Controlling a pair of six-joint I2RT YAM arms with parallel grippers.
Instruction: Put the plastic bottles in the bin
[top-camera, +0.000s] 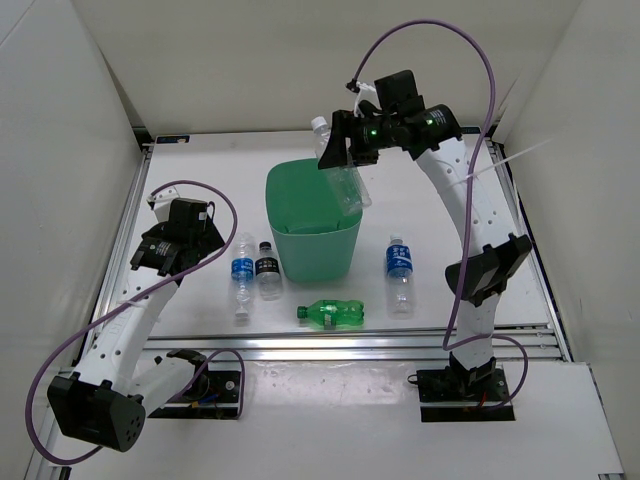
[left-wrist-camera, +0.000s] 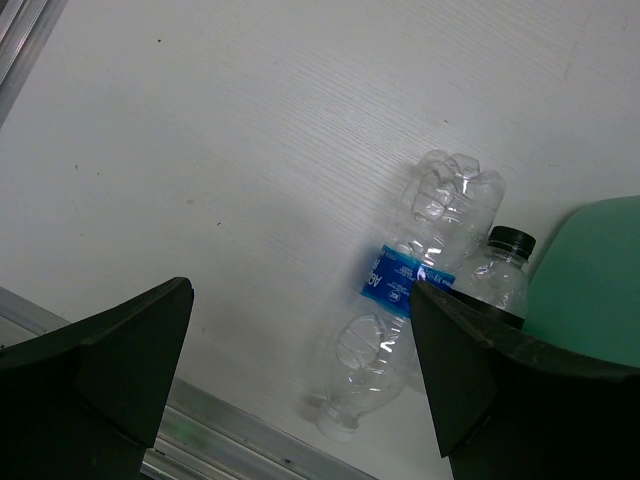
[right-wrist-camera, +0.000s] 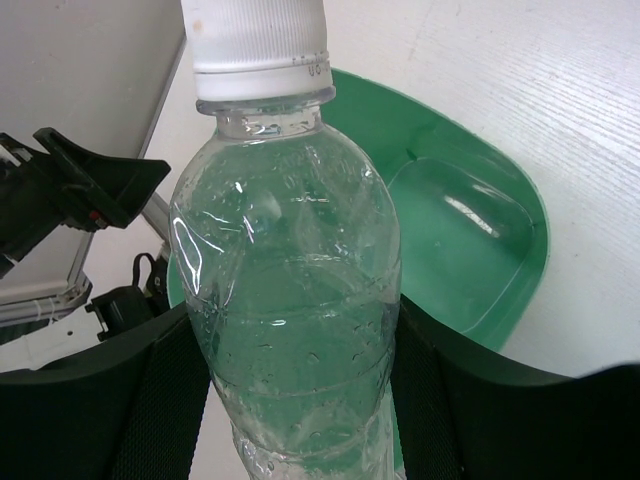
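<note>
No readable text (bottle label (left-wrist-camera: 395, 283) blurred)

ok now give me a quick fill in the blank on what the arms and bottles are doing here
1. The right gripper is shut on a clear bottle with a ___ cap.
2. That bottle hangs over the ___ bin.
3. The black-capped bottle lies on the table beside another bottle whose label is ___.
4. The left gripper holds nothing; its jaws are ___.

Missing words: white; green; blue; open
</note>
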